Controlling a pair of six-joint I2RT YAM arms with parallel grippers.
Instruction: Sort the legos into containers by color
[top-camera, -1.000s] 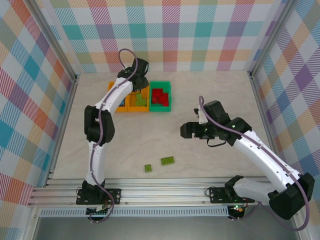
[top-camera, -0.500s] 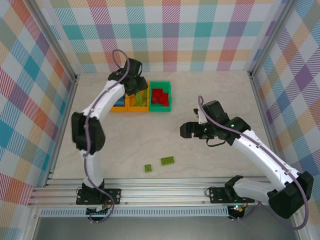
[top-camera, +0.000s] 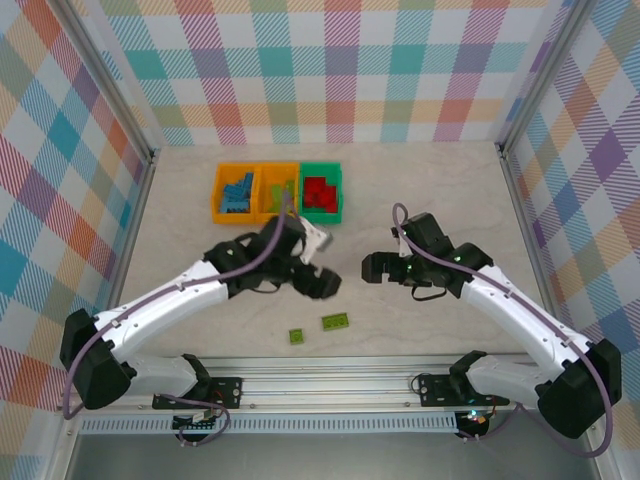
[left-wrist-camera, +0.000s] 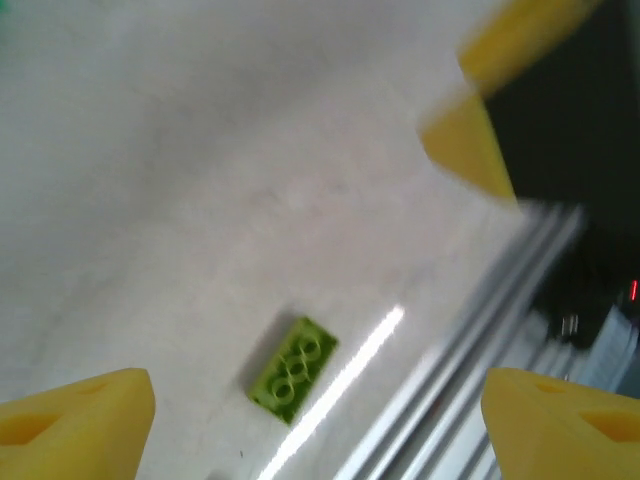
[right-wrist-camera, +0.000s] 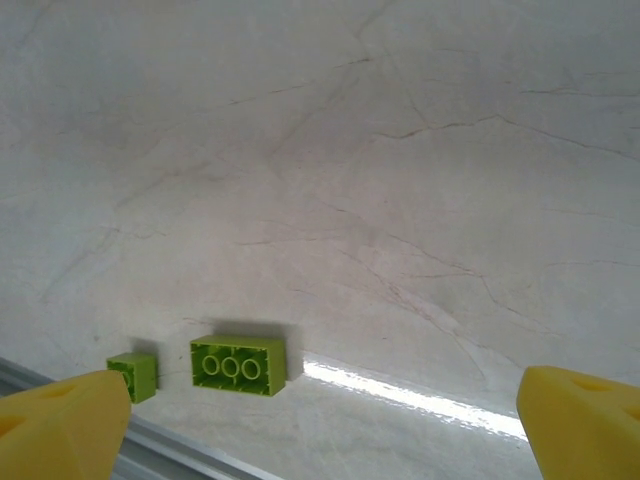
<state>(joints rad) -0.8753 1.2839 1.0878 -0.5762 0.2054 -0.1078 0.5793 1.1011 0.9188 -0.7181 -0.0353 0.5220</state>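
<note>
The left jaws stand wide apart and grip nothing, their yellow pads (left-wrist-camera: 75, 420) framing bare surface. The right jaws are spread just as wide and are equally empty.

Two lime green legos lie loose, studs down, near the front: a longer brick (top-camera: 336, 321) and a small brick (top-camera: 297, 337) just beside it, not touching. Both jaws hang over the middle of the worktop (top-camera: 430, 200), just beyond the bricks, probably spread in readiness to drop over one each.

At the far side, three joined bins sit in a row. The left orange bin (top-camera: 232, 218) holds blue pieces, the middle orange bin (top-camera: 270, 218) green ones, and the green bin (top-camera: 320, 218) red ones. So the loose pair probably belongs in the middle one.

The worktop is pale and marble-veined, edged by an aluminium rail (top-camera: 330, 372) and enclosed by pastel plaid walls (top-camera: 350, 70).
</note>
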